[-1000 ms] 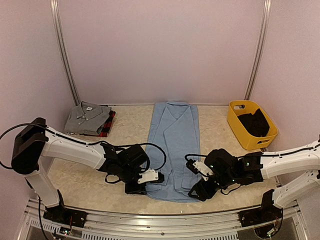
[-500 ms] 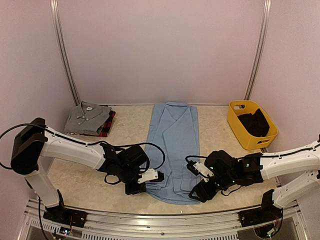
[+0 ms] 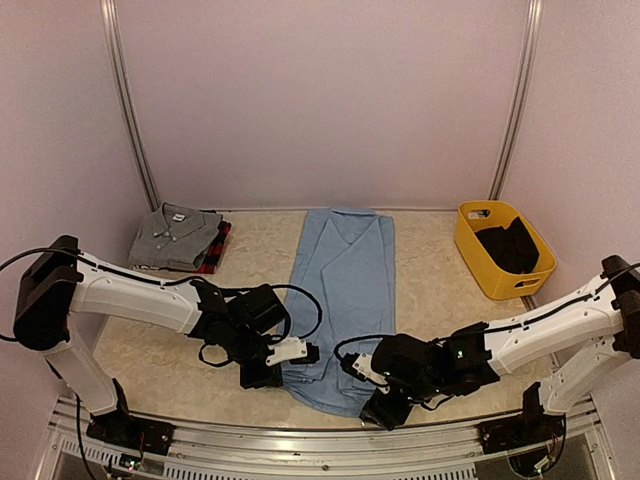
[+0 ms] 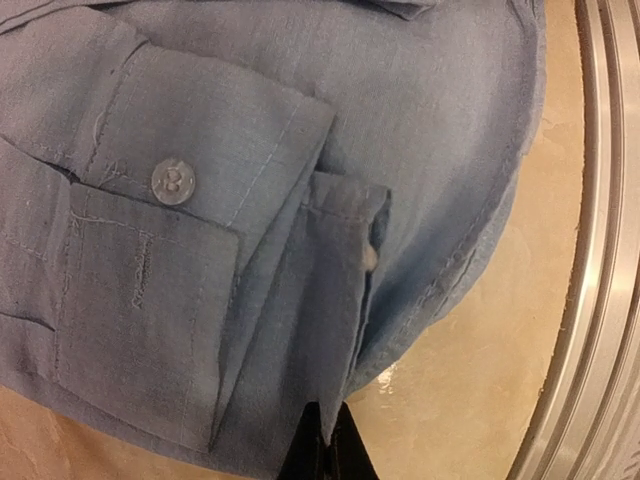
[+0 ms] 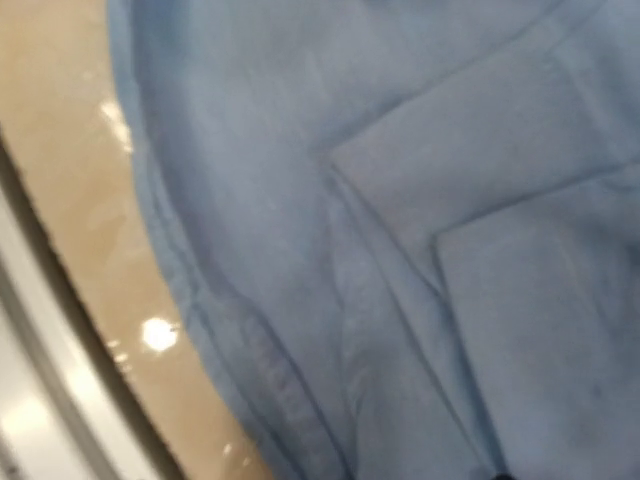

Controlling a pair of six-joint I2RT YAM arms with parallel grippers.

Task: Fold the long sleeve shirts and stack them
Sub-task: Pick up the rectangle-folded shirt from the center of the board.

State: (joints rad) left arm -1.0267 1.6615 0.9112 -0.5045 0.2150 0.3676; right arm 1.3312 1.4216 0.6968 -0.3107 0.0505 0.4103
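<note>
Down at the near hem, low centre of the overhead frame. Long and narrow, the light blue shirt [image 3: 345, 280]: sleeves tucked in, collar toward the top of the frame, hem toward the bottom, long axis straight up and down the picture.

Clamped tight at the lower-left corner of that hem, the left gripper [image 3: 270, 378]. In the left wrist view, black fingertips [image 4: 312, 452] pressed together at the bottom edge, a folded blue edge running into them. Looks like a pinch of cloth rather than bare table [image 4: 450, 400].

Harder to call the right gripper [image 3: 380, 407]: sitting at the lower-right corner of the hem, on or just beside the cloth. Only a dark lump from above, and no fingers to read in its own wrist view, just blue fabric. Cannot tell wide or narrow, holding or not.

Over in the upper left, well apart: grey shirt [image 3: 178, 232] folded on top of the red-and-black plaid shirt [image 3: 221, 245]. Yellow basket [image 3: 475, 245] off to the right.

Probably next: keep the hem low and draw the shirt slightly down the frame toward the near edge, along that long axis. Hinges on both corners moving level. With only the left plainly gripped, risks dragging the hem askew.
</note>
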